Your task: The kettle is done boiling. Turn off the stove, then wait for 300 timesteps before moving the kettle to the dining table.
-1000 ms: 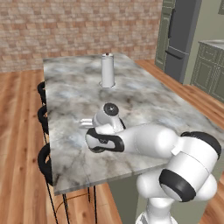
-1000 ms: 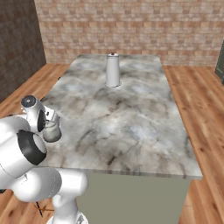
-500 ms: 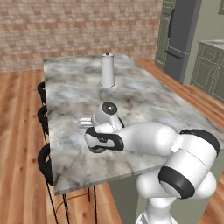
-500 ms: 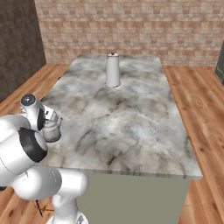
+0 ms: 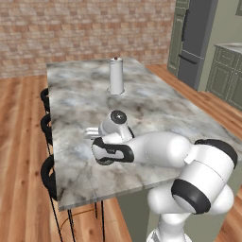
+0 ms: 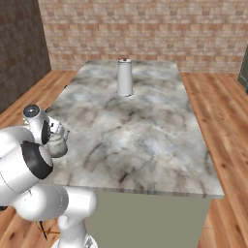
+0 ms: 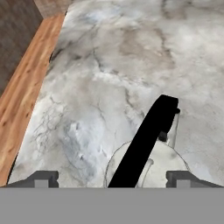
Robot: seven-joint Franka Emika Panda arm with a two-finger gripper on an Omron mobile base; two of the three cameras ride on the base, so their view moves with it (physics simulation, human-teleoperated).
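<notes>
Marble dining table (image 7: 131, 48) now carries the kettle (image 7: 148, 168), our gripper (image 7: 111, 177) spread apart around its stiff black handle (image 7: 151, 135), which we judge the safest hold.

A tall silver cylinder (image 5: 116, 75) stands upright, black stools (image 5: 48, 126) beside wood floor (image 6: 227, 121), brick wall (image 6: 145, 29) behind

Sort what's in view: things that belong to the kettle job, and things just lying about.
Job: kettle beneath the open gripper; dining table it sits on.
Lying about: silver cylinder further along the table; black stools; refrigerator; green cabinets.
</notes>
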